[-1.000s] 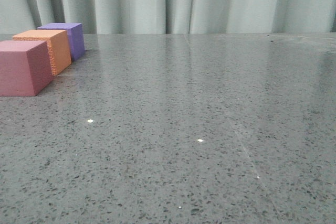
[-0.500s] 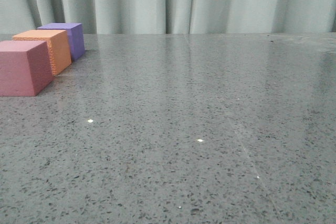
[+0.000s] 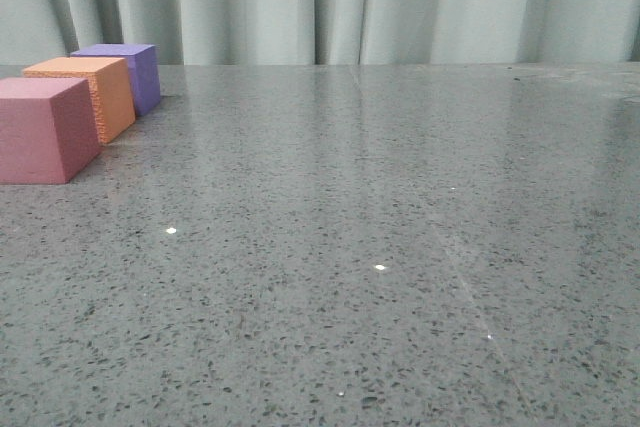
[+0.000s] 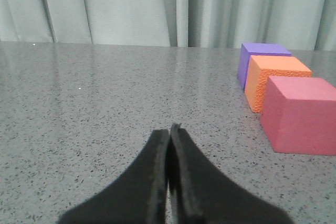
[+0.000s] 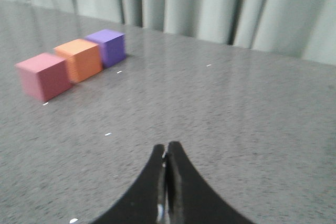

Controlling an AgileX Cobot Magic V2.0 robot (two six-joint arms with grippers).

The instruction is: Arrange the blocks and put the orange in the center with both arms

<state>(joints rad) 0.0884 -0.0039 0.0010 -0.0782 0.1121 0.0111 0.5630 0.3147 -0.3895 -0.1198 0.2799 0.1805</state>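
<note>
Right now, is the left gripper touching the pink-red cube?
Apart. The left wrist view shows the left gripper shut and empty, with bare tabletop between it and the pink-red cube.

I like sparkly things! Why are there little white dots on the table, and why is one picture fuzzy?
Front view: the dots are lamp glints on the shiny table. Right wrist view: slightly blurred, softening the pink-red cube. Left wrist view: sharp.

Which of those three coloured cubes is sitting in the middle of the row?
The orange cube, flanked by the pink-red cube in front and the purple cube behind.
</note>
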